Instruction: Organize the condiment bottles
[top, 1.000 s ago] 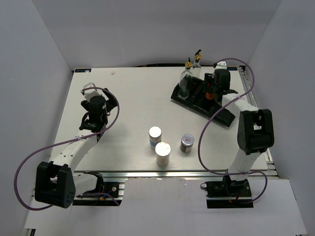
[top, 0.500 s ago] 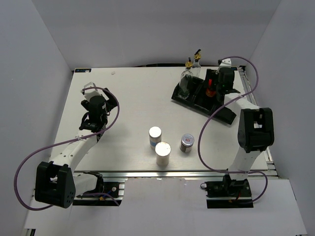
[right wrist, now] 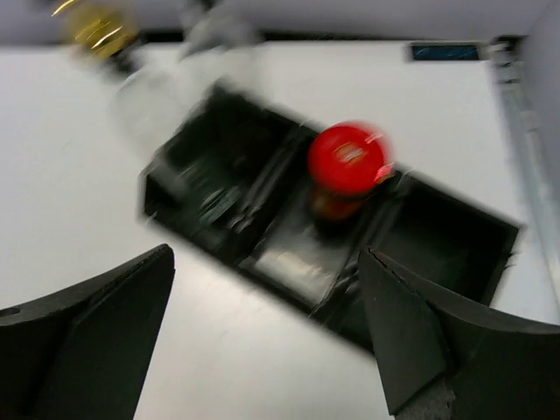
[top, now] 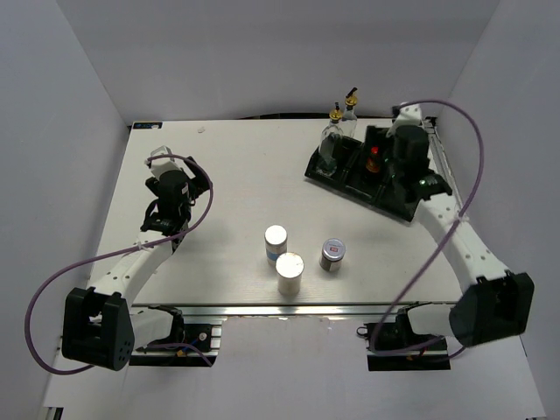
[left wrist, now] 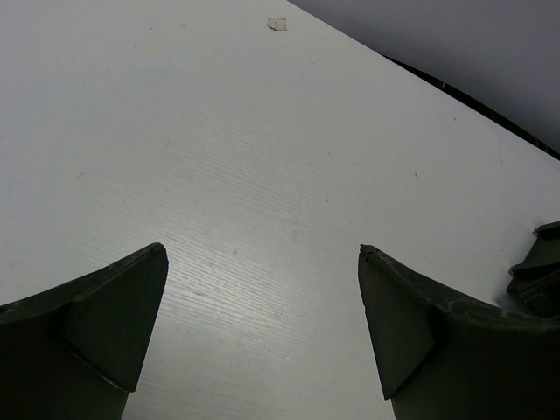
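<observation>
A red-lidded jar (top: pixel 374 157) stands in a middle compartment of the black tray (top: pixel 398 203) at the back right; it also shows in the right wrist view (right wrist: pixel 347 157). Two glass cruets (top: pixel 331 142) with gold spouts stand at the tray's far left end, blurred in the right wrist view (right wrist: pixel 166 92). Two white-topped shakers (top: pixel 276 241) (top: pixel 290 271) and a silver-lidded jar (top: pixel 332 254) stand on the table in front of the middle. My right gripper (top: pixel 409 153) (right wrist: pixel 265 252) is open and empty, raised near the tray. My left gripper (top: pixel 175 182) (left wrist: pixel 262 248) is open and empty over bare table.
The tray (right wrist: pixel 219 162) lies at a slant, and its end compartment right of the red-lidded jar holds nothing. A metal rail (top: pixel 442 157) runs along the table's right edge. The tray's corner (left wrist: pixel 542 271) shows in the left wrist view. White walls enclose the table.
My right gripper has drawn up and back from the red-lidded jar in the tray, and the right arm has swung outward. The left arm has not moved.
</observation>
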You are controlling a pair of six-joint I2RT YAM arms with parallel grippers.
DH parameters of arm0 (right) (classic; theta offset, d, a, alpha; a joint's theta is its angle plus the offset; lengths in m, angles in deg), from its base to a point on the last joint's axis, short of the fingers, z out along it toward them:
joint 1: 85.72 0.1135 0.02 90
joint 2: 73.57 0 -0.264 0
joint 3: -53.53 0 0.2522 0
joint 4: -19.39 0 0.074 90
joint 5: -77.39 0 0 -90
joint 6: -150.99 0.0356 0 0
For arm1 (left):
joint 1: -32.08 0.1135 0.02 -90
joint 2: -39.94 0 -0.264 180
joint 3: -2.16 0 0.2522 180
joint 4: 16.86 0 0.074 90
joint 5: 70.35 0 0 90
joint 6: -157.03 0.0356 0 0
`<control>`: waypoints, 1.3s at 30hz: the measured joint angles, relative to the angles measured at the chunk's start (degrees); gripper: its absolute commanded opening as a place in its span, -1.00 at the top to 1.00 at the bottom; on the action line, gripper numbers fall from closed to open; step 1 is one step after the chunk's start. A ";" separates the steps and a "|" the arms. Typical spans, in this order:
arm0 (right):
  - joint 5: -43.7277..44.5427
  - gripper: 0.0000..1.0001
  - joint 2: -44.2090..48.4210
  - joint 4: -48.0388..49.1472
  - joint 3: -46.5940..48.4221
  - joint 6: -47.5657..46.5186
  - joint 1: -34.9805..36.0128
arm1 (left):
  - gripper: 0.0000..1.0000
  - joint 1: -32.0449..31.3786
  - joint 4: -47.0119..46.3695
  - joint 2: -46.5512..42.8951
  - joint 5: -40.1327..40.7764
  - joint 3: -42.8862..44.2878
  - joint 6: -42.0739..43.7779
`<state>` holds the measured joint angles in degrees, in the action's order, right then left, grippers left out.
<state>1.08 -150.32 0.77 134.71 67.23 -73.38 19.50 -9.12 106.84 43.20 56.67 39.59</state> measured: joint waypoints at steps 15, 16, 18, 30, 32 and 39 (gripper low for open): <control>2.19 -0.79 1.03 -26.86 -10.23 8.39 28.92 | -0.96 0.00 0.55 0.39 -1.95 0.00 0.00; 1.70 -0.79 0.76 -27.78 -10.36 8.52 29.49 | -0.96 0.00 0.55 0.39 -1.97 0.00 0.00; 0.35 -0.79 0.57 -28.85 -11.13 8.70 30.16 | -0.96 0.00 0.48 0.39 -2.10 0.00 0.00; -1.86 0.48 -0.44 -32.76 -14.01 12.28 30.82 | -0.96 0.00 0.42 0.37 -2.97 0.00 0.04; -1.18 0.51 -0.44 -32.74 -13.97 12.41 30.82 | -0.96 0.00 0.42 0.33 -2.97 0.00 0.04; 10.49 0.58 -0.61 -33.42 -7.34 12.39 29.07 | -0.96 0.00 0.39 -0.46 -2.86 -0.20 0.09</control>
<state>11.57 -150.94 -32.65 127.36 79.63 -44.31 19.50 -8.73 106.38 40.34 56.47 39.68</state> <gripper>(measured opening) 0.691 0.982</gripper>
